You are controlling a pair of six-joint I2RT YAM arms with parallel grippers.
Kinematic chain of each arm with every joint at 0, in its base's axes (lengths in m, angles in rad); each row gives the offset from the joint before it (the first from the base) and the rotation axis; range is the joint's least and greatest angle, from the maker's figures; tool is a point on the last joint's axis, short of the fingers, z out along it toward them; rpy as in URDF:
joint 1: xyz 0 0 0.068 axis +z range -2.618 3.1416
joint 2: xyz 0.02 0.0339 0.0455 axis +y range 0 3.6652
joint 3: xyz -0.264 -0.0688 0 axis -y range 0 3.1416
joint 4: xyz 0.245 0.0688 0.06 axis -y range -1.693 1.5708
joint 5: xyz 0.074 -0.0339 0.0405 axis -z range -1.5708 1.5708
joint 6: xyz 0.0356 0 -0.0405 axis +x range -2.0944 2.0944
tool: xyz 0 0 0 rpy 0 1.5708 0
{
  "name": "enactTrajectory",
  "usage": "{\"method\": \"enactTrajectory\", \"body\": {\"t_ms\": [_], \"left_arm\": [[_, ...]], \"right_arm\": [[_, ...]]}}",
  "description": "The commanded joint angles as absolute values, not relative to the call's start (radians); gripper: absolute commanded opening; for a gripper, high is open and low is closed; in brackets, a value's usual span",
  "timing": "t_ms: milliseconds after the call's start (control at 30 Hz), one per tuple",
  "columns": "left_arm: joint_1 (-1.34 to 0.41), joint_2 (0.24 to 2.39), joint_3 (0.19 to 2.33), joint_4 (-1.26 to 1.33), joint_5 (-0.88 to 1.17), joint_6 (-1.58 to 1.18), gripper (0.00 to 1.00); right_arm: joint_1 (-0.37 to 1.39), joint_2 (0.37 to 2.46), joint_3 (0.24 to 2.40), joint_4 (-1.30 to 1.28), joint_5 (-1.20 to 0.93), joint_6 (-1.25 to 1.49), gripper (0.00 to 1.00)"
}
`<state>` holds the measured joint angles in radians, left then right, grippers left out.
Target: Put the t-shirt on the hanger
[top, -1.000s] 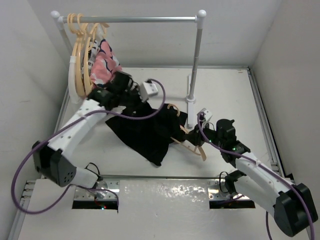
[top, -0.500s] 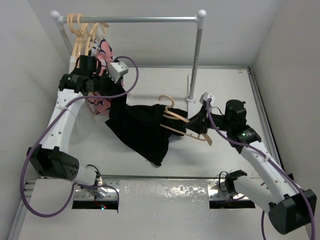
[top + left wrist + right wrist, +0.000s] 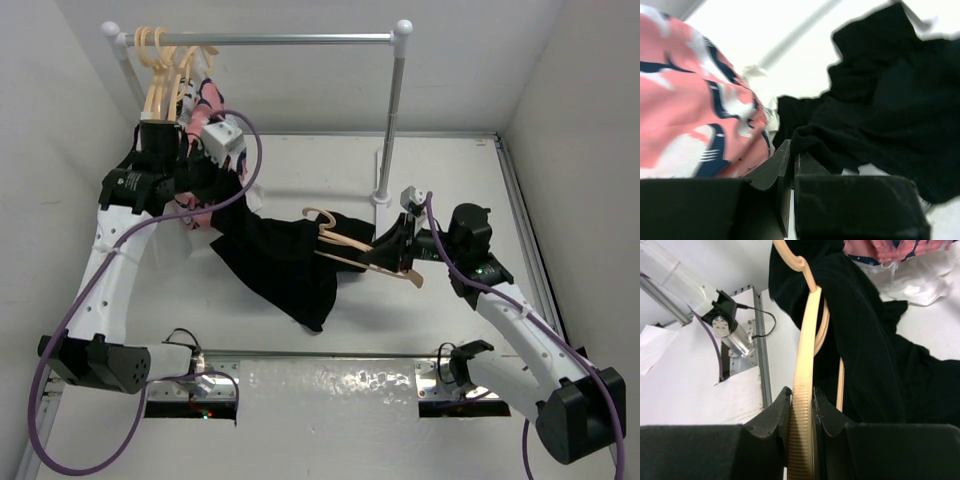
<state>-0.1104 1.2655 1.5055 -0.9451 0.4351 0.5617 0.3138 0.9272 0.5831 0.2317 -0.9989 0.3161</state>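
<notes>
The black t-shirt (image 3: 285, 262) hangs from my left gripper (image 3: 212, 185) down to the table in a crumpled heap. My left gripper (image 3: 792, 152) is shut on a fold of the t-shirt's (image 3: 880, 100) edge, held high beside the patterned garment. My right gripper (image 3: 388, 250) is shut on one arm of the cream hanger (image 3: 350, 250) and holds it above the table. The hanger's hook points left over the shirt. In the right wrist view the ribbed hanger arm (image 3: 807, 340) runs up between the jaws of the gripper (image 3: 802, 407), with the t-shirt (image 3: 865, 340) draped against it.
A clothes rail (image 3: 260, 40) on a post (image 3: 392, 120) stands at the back. A bunch of cream hangers (image 3: 160, 60) and a pink, white and navy garment (image 3: 207, 105) hang at its left end, and the garment fills the left of the left wrist view (image 3: 690, 100). White walls enclose the table.
My left gripper has risen and moved back-left to the patterned garment, pulling the shirt edge up. My right gripper has lifted the hanger off the table and holds it over the shirt.
</notes>
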Motion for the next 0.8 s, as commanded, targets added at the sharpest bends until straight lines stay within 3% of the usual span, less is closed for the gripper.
{"method": "enactTrajectory", "body": {"t_ms": [0, 233, 633, 667, 733, 767], "left_arm": [[-0.1, 1.258, 1.595, -0.731, 0.37, 0.418, 0.0], [-0.098, 1.296, 1.645, -0.644, 0.255, 0.14, 0.0], [-0.1, 1.232, 1.41, -0.785, 0.345, 0.324, 0.01], [-0.098, 1.221, 1.401, -0.795, 0.363, 0.337, 0.03], [-0.098, 1.197, 1.391, -0.811, 0.457, 0.402, 0.19], [-0.1, 1.186, 1.397, -0.851, 0.494, 0.473, 0.38]], "right_arm": [[0.31, 0.946, 0.643, 0.221, -1.083, 0.262, 0.0], [0.305, 0.936, 0.647, 0.178, -1.094, 0.241, 0.0], [0.305, 0.867, 0.635, 0.423, -1.048, 0.429, 0.0], [0.305, 0.868, 0.632, 0.439, -1.043, 0.448, 0.0], [0.305, 0.882, 0.617, 0.468, -1.042, 0.456, 0.0], [0.305, 0.885, 0.609, 0.495, -1.029, 0.474, 0.0]]}}
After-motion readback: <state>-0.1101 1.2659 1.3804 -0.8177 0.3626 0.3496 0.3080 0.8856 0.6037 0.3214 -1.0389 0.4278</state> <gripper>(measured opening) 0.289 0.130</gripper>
